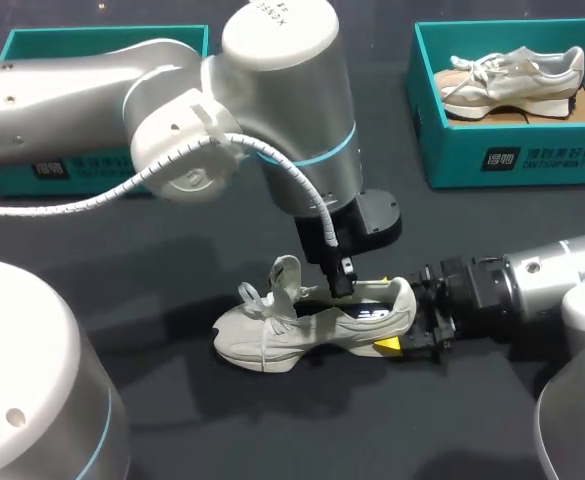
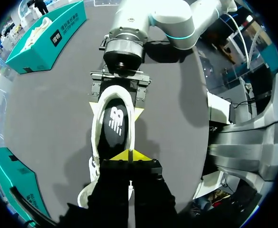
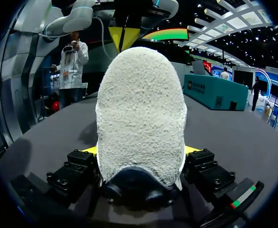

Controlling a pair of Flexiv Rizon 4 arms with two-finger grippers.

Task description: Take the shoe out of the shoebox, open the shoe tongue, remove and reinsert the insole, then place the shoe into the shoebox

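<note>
From above: a pale grey mesh sneaker (image 1: 292, 335) out of its box, upright on its sole on the black table top (image 1: 122, 260), toe toward the left arm's side. Clamped at the heel from both sides by the right gripper (image 1: 406, 326), coming in low and level. Held above the sneaker's mouth just behind the raised tongue (image 1: 286, 275), the left gripper (image 1: 342, 288), pointing straight down. Well apart at the far right, an open teal cardboard shoebox (image 1: 492, 150) holding a second sneaker (image 1: 512, 75). From the left wrist: left gripper (image 2: 129, 156) with yellow tips pressed together over the flat black insole (image 2: 115, 123); cannot tell whether any of the insole's edge is caught between them. Beyond, the right gripper (image 2: 116, 107) pinching the heel. From the right wrist: the fuzzy heel of the sneaker (image 3: 141, 114) filling the gap of the right gripper (image 3: 141, 156), yellow showing at either side. Judged to be the insole step, removal or reseating unclear. Next, probably: keep the heel clamp firm, then either nip the insole's edge and draw it up clear of the collar, or press it flat toward the toe.
</note>
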